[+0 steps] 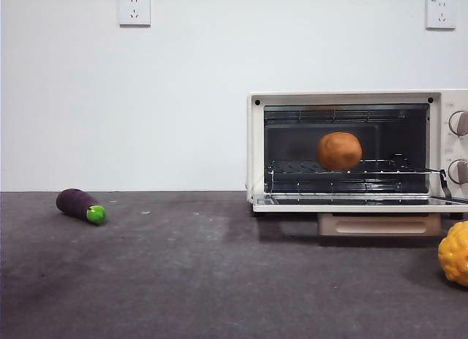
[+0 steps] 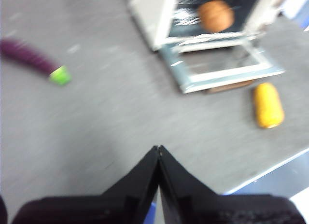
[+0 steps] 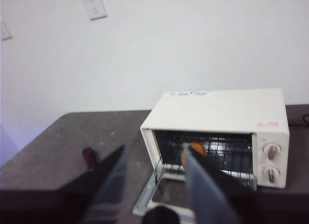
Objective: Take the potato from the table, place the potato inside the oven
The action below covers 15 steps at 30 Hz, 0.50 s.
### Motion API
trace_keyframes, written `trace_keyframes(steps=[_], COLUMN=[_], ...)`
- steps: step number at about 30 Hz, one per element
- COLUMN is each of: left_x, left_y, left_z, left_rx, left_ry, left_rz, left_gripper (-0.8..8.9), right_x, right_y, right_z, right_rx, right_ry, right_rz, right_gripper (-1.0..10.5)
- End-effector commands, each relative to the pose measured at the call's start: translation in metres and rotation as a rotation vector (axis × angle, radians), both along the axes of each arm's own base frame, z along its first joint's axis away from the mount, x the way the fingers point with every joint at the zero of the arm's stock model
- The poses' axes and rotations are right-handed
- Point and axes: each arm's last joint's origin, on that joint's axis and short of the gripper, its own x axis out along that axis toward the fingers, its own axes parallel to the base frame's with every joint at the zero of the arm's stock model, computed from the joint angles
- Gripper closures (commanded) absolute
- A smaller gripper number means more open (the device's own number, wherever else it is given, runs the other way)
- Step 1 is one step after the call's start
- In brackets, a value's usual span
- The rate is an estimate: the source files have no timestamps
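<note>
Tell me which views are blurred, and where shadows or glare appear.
Front view: sharp; soft shadow on the table under the open oven; potato clear on the rack. Left wrist view: blurred throughout, eggplant smeared, glare on the open door; left gripper shut. Right wrist view: oven fairly sharp, right gripper open, its near jaws out of focus.

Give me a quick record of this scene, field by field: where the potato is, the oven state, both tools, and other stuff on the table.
potato: on the wire rack inside the oven
oven: door open, folded down flat
left tool: shut, empty, above the table, away from the oven
right tool: open, empty, facing the oven front
eggplant: lying on the table, far from the oven
yellow lump: on the table by the oven door
</note>
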Motion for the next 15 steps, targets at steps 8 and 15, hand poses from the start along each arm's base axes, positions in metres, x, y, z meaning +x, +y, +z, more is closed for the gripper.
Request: trace_keyframes(steps=[8,15], left_x=[0.018,0.057], left_y=[-0.074,-0.111], left_z=[-0.012,-0.021], left_rx=[0.126,0.017], left_ry=[0.067,0.175], left_rz=[-0.229,-0.386], left_gripper=[8.22,8.22], right_x=[-0.037,-0.069], right_y=[-0.019,-0.036], right_z=[0.011,0.022], right_rx=[-0.011,0.02], right_ry=[0.023,-0.025], right_rz=[0.061,0.092], right_gripper=[8.9,8.9])
